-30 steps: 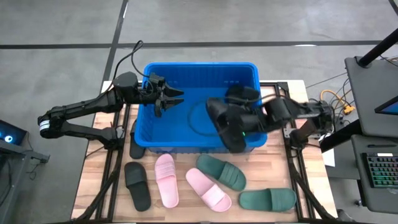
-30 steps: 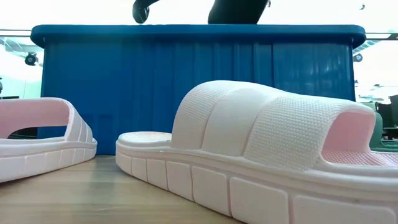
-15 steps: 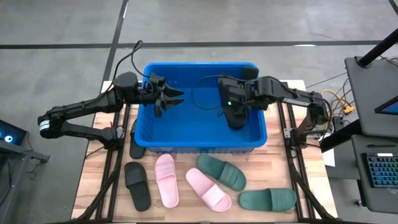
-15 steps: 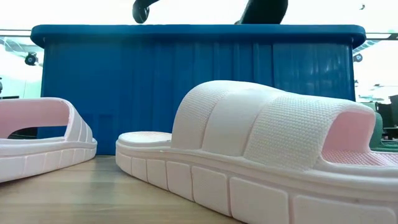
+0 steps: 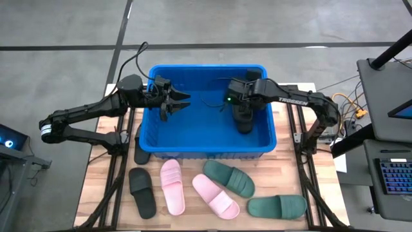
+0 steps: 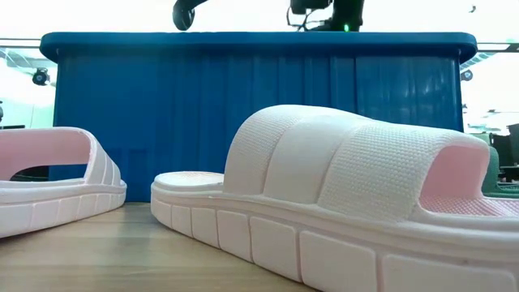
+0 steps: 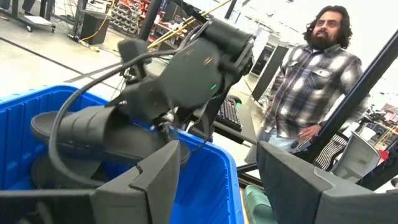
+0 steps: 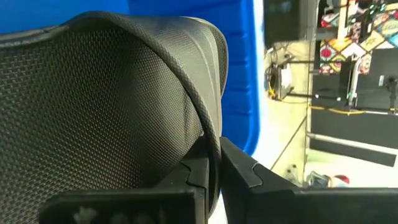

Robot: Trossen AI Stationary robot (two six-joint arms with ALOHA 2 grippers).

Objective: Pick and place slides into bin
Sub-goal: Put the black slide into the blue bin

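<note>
Right end effector [image 5: 239, 109], upper-right of centre in the high view, clamped on a black slide's [image 5: 243, 117] strap so it hangs inside the blue bin [image 5: 206, 153] for release; left end effector [image 5: 175, 103] waits apart over the bin's left side.

From my station the only lettering I can make out is white print along the forearm of the right arm [image 5: 293, 100], just above the right-hand wall of the bin [image 5: 270, 132] in the high view; it looks like the maker's name, "TROSSEN", though it is small and I am not sure of every letter. Nothing on the bin's walls reads as text, and beyond it the room's signs are too blurred.
</note>
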